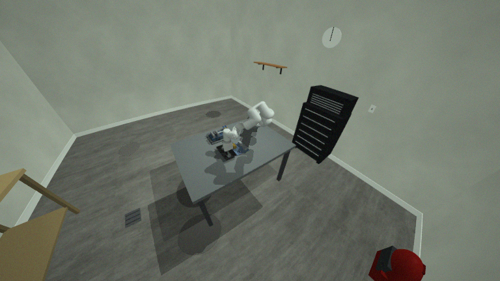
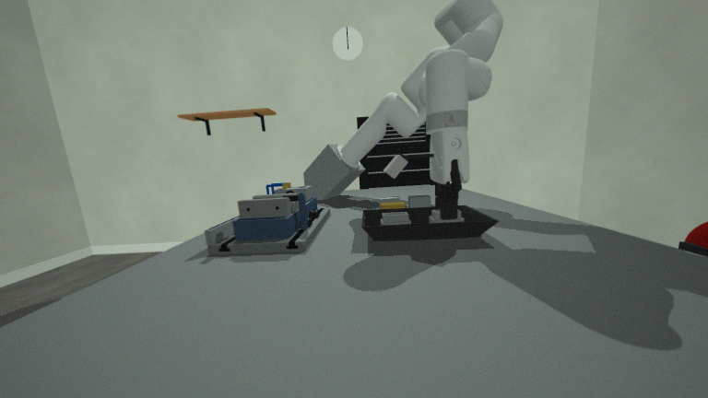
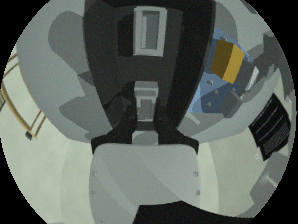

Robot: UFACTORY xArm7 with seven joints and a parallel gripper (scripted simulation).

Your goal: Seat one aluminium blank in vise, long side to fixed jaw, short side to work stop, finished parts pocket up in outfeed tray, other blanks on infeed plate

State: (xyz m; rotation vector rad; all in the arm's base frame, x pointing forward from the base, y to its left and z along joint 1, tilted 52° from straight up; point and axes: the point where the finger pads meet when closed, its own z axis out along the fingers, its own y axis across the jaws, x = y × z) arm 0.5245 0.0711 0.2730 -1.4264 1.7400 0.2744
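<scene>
My gripper [image 2: 446,210] points straight down into the black outfeed tray [image 2: 428,222] and is shut on a grey metal part [image 3: 145,104], held low at the tray floor. Whether the part touches the floor is hidden by the tray wall. A second grey part with a dark pocket facing up [image 3: 148,28] lies flat farther along the tray. The blue infeed plate [image 3: 216,90] lies beside the tray and carries a brass blank [image 3: 226,60] and a grey blank [image 2: 419,200]. The vise [image 2: 269,220] with its blue body stands to the left of the tray.
The tray, plate and vise sit at the far end of a grey table [image 1: 232,159]. A black tool cabinet [image 1: 323,122] stands beyond the table by the wall. The arm's base block [image 2: 329,170] is behind the vise.
</scene>
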